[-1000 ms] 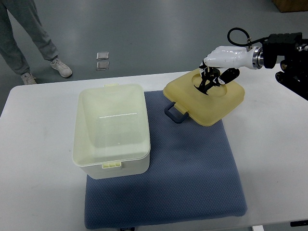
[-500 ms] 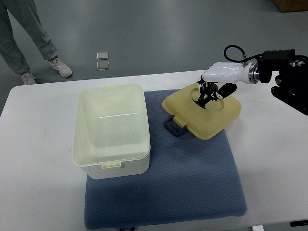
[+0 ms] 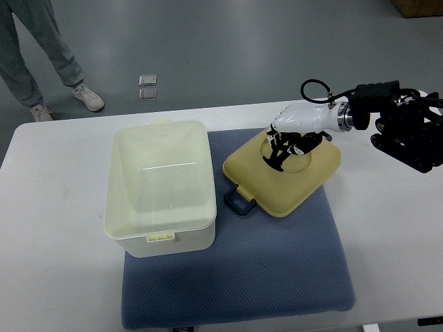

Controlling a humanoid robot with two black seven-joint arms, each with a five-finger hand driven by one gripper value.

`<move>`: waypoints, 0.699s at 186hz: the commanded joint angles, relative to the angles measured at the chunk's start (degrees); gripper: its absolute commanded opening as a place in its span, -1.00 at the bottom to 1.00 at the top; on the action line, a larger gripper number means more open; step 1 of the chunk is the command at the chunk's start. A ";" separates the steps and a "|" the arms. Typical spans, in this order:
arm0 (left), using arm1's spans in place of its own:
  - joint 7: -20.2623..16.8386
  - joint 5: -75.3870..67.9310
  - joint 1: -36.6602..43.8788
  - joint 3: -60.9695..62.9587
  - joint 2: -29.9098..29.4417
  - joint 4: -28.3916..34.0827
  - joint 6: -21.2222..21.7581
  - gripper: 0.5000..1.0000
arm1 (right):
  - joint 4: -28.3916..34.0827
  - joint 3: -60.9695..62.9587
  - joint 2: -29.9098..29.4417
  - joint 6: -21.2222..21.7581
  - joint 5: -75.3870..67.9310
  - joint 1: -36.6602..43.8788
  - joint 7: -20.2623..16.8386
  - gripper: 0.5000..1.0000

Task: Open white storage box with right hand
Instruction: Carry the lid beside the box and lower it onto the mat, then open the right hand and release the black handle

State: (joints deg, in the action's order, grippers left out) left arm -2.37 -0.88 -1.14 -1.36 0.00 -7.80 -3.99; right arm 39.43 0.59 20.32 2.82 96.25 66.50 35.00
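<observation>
- Only one robot hand shows: the right hand [image 3: 289, 138], a glossy white shell with black fingers, curled down onto the one lid [image 3: 282, 171] and gripping it in its round recess.
- Its arm, black and jointed with a looped cable, comes in from 3 o'clock.
- That lid is pale yellow plastic, a rounded square, lying tilted off the box on the mat, with one dark grey handle [image 3: 237, 201] at its 8 o'clock corner.
- One blue-grey mat [image 3: 277, 270], dotted fabric, covers the middle of the white table [image 3: 55, 277].
- One white storage box [image 3: 160, 187], translucent, rectangular with rounded corners, stands open at 9 o'clock of the lid, near but apart.
- On the floor at 11 o'clock: a person's two legs and two small square tiles [image 3: 147, 87].
</observation>
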 commanded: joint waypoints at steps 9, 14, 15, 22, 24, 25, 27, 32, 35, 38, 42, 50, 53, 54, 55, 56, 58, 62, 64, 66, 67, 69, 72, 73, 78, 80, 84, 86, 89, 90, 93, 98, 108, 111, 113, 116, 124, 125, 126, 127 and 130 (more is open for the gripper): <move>0.00 0.00 0.00 0.04 0.00 -0.02 0.03 1.00 | 0.03 -0.24 -0.10 0.08 -0.01 0.39 0.00 -1.00; 0.00 0.00 0.00 -0.05 0.00 -0.02 -0.05 1.00 | 0.03 -0.24 -0.19 0.08 -0.10 0.39 0.00 -1.00; 0.00 0.00 0.00 -0.05 0.00 -0.02 -0.05 1.00 | 0.03 -0.24 -0.19 0.08 -0.10 0.39 0.00 -1.00; 0.00 0.00 0.00 0.04 0.00 0.07 0.03 1.00 | 0.12 -0.24 -0.19 0.17 -0.10 0.39 0.00 -1.00; 0.00 0.00 0.00 -0.05 0.00 -0.02 0.03 1.00 | 0.12 -0.33 -0.19 0.17 -0.10 0.39 0.00 -1.00; 0.00 0.00 0.00 -0.05 0.00 -0.02 0.03 1.00 | 0.12 -0.33 -0.19 0.17 -0.10 0.39 0.00 -1.00; 0.00 0.00 0.00 0.04 0.00 0.07 0.03 1.00 | 0.12 -0.24 -0.19 0.17 -0.10 0.39 0.00 -1.00; 0.00 0.00 0.00 -0.05 0.00 -0.02 0.03 1.00 | 0.12 -0.24 -0.19 0.17 -0.10 0.39 0.00 -1.00; 0.00 0.00 0.00 0.04 0.00 -0.02 0.03 1.00 | 0.12 -0.24 -0.19 0.08 -0.10 0.39 0.00 -1.00; 0.00 0.00 0.00 0.04 0.00 0.07 0.03 1.00 | 0.12 -0.24 -0.19 0.08 -0.19 0.39 0.00 -1.00; 0.00 0.00 0.00 -0.05 0.00 0.07 0.03 1.00 | 0.12 -0.24 -0.19 0.08 -0.19 0.39 0.00 -1.00; 0.00 0.00 0.00 -0.05 0.00 -0.02 0.03 1.00 | 0.12 -0.24 -0.19 0.17 -0.27 0.30 0.00 -1.00; 0.00 0.00 0.00 0.04 0.00 -0.02 0.03 1.00 | 0.12 -0.24 -0.19 0.08 -0.27 0.30 0.00 -1.00; 0.00 0.00 0.00 0.04 0.00 -0.02 0.03 1.00 | 0.12 -0.24 -0.19 0.08 -0.27 0.30 0.00 -1.00; 0.00 0.00 0.00 0.04 0.00 -0.02 -0.05 1.00 | 0.12 -0.24 -0.19 0.17 -0.36 0.30 0.00 -1.00; 0.00 0.00 0.00 0.04 0.00 -0.02 -0.05 1.00 | 0.12 -0.24 -0.19 0.17 -0.36 0.30 0.00 -1.00; 0.00 0.00 0.00 0.04 0.00 -0.02 0.03 1.00 | 0.12 -0.24 -0.19 0.08 -0.36 0.30 0.00 -1.00; 0.00 0.00 0.00 -0.05 0.00 -0.02 0.03 1.00 | 0.12 -0.24 -0.19 0.08 -0.45 0.30 0.00 -1.00; 0.00 0.00 0.00 0.04 0.00 0.07 0.03 1.00 | 0.12 -0.24 -0.19 0.17 -0.45 0.30 0.00 -1.00; 0.00 0.00 0.00 -0.05 0.00 -0.02 0.03 1.00 | 0.12 -0.24 -0.19 0.17 -0.45 0.30 0.00 -1.00; 0.00 0.00 0.00 0.04 0.00 -0.02 0.03 1.00 | 0.12 -0.24 -0.19 0.17 -0.45 0.21 0.00 -1.00; 0.00 0.00 0.00 0.04 0.00 -0.02 -0.05 1.00 | 0.12 -0.24 -0.19 0.17 -0.45 0.21 0.00 -1.00; 0.00 0.00 0.00 0.04 0.00 -0.02 0.03 1.00 | 0.12 -0.24 -0.19 0.17 -0.36 0.21 0.00 -1.00; 0.00 0.00 0.00 0.04 0.00 -0.02 -0.05 1.00 | 0.12 -0.24 -0.19 0.17 -0.36 0.21 0.00 -1.00; 0.00 0.00 0.00 0.04 0.00 -0.02 0.03 1.00 | 0.03 -0.24 -0.19 0.17 -0.54 0.12 0.00 -0.90; 0.00 0.00 0.00 0.04 0.00 0.07 0.03 1.00 | 0.03 -0.24 -0.19 0.17 -0.54 0.12 0.00 -0.83; 0.00 0.00 0.00 -0.05 0.00 0.07 -0.05 1.00 | 0.03 -0.15 -0.19 0.17 -0.63 0.12 0.00 -0.68; 0.00 0.00 0.00 0.04 0.00 -0.02 0.03 1.00 | 0.12 -0.15 -0.19 0.17 -0.63 0.12 0.00 -0.61; 0.00 0.00 0.00 -0.05 0.00 -0.02 0.03 1.00 | 0.03 -0.15 -0.19 0.17 -0.80 0.04 0.00 -0.44; 0.00 0.00 0.00 -0.05 0.00 -0.02 0.03 1.00 | 0.03 -0.15 -0.19 0.17 -0.80 0.04 0.00 -0.44; 0.00 0.00 0.00 0.04 0.00 -0.02 0.03 1.00 | 0.12 -0.06 -0.28 0.17 -0.89 0.04 0.00 -0.22; 0.00 0.00 0.00 0.04 0.00 -0.02 0.03 1.00 | 0.03 -0.06 -0.28 0.17 -0.89 -0.05 0.00 -0.02; 0.00 0.00 0.00 0.04 0.00 -0.02 -0.05 1.00 | 0.03 0.02 -0.28 0.35 -0.89 -0.05 0.00 0.22; 0.00 0.00 0.00 0.04 0.00 -0.02 -0.05 1.00 | 0.03 0.03 -0.28 0.35 -0.89 -0.05 0.00 0.24; 0.00 0.00 0.00 0.04 0.00 -0.02 -0.05 1.00 | 0.12 0.03 -0.28 0.35 -0.89 -0.05 0.00 0.27; 0.00 0.00 0.00 0.04 0.00 -0.02 0.03 1.00 | 0.03 0.02 -0.37 0.43 -0.98 -0.05 0.00 0.32; 0.00 0.00 0.00 0.04 0.00 -0.02 -0.05 1.00 | 0.03 0.03 -0.46 0.43 -0.98 -0.05 0.00 0.41; 0.00 0.00 0.00 0.04 0.00 -0.02 -0.05 1.00 | 0.03 0.03 -0.46 0.43 -0.98 -0.05 0.00 0.41; 0.00 0.00 0.00 0.04 0.00 -0.02 -0.05 1.00 | 0.03 0.03 -0.46 0.43 -0.98 -0.05 0.00 0.41; 0.00 0.00 0.00 0.04 0.00 -0.02 -0.05 1.00 | 0.03 0.03 -0.54 0.43 -0.98 -0.05 0.00 0.42; 0.00 0.00 0.00 0.04 0.00 -0.02 0.03 1.00 | 0.12 0.03 -0.63 0.43 -0.98 -0.05 0.00 0.43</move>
State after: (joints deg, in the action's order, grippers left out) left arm -2.37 -0.88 -1.14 -1.33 0.00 -7.81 -3.97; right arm 39.48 0.57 19.99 3.19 95.35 66.46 35.00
